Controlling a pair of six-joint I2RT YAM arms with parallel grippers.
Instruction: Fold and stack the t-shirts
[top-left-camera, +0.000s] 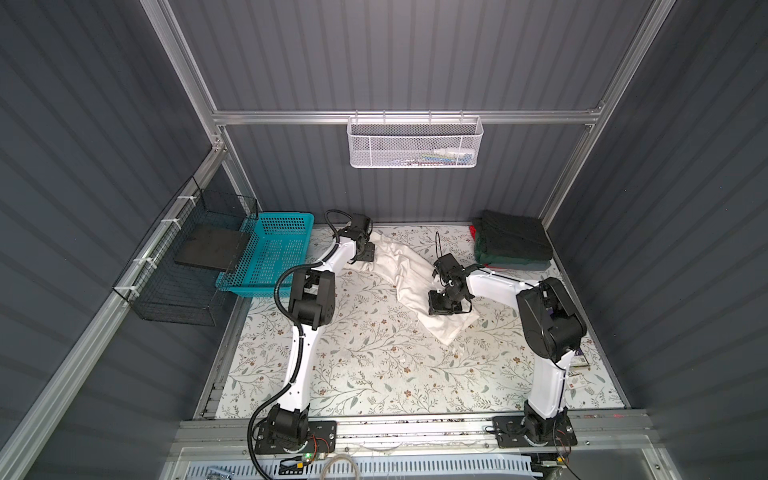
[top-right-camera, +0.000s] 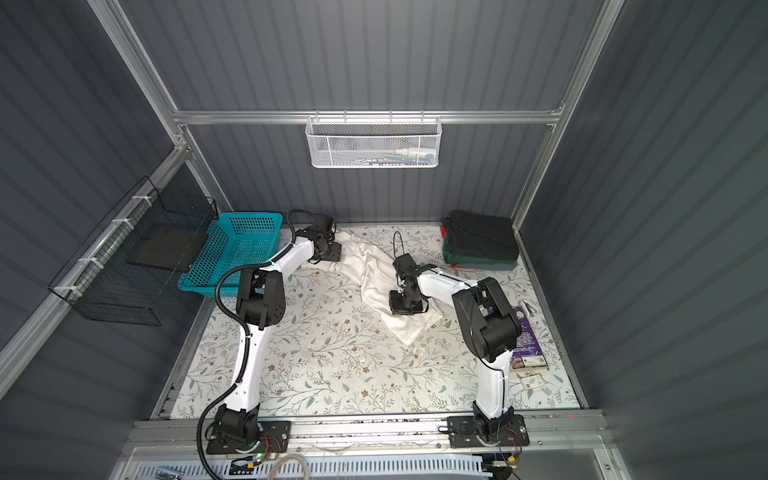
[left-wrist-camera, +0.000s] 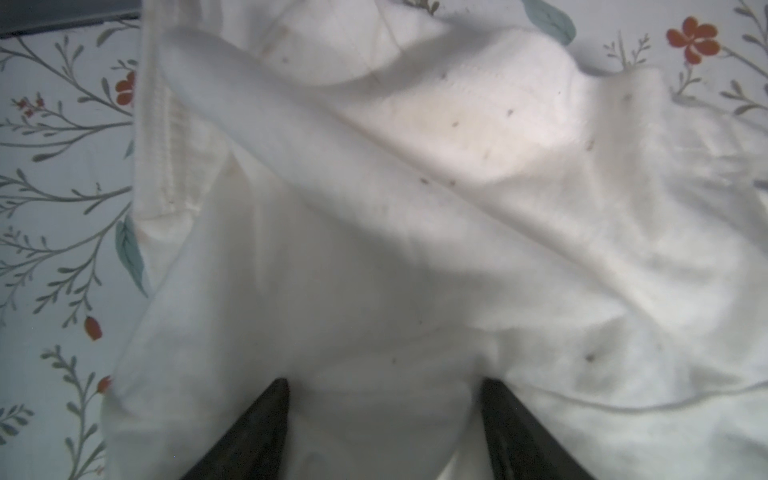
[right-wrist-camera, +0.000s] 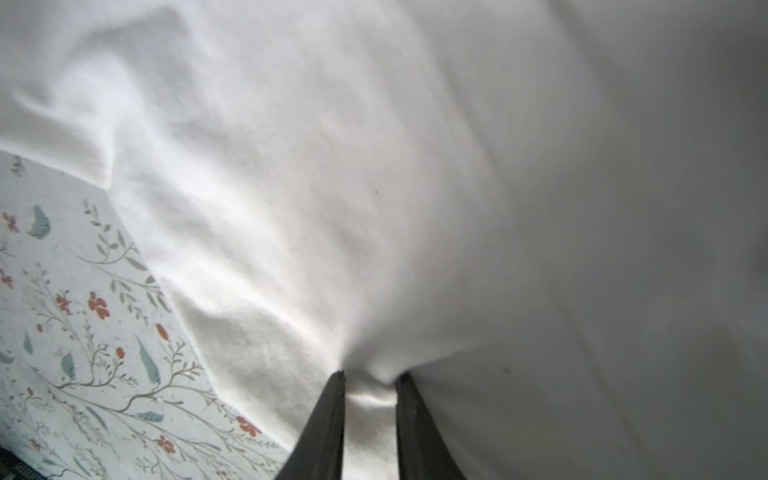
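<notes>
I see the off-white t-shirt (top-left-camera: 405, 272) lying diagonally mid-table; my left gripper (left-wrist-camera: 384, 384) gapes over its far end, my right gripper (right-wrist-camera: 370, 380) pinches its near end, nearer the folded stack (top-left-camera: 513, 243)

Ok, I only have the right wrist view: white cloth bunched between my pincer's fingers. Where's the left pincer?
Observer: The left pincer is on the far end of the off-white t-shirt, near the teal basket, jaws apart.
Operator: Is the shirt flat?
Observer: No, it lies as a crumpled diagonal band from the left pincer to the right pincer.
Operator: Where's the stack?
Observer: The folded shirts sit in the far right corner, a black one on top.
</notes>
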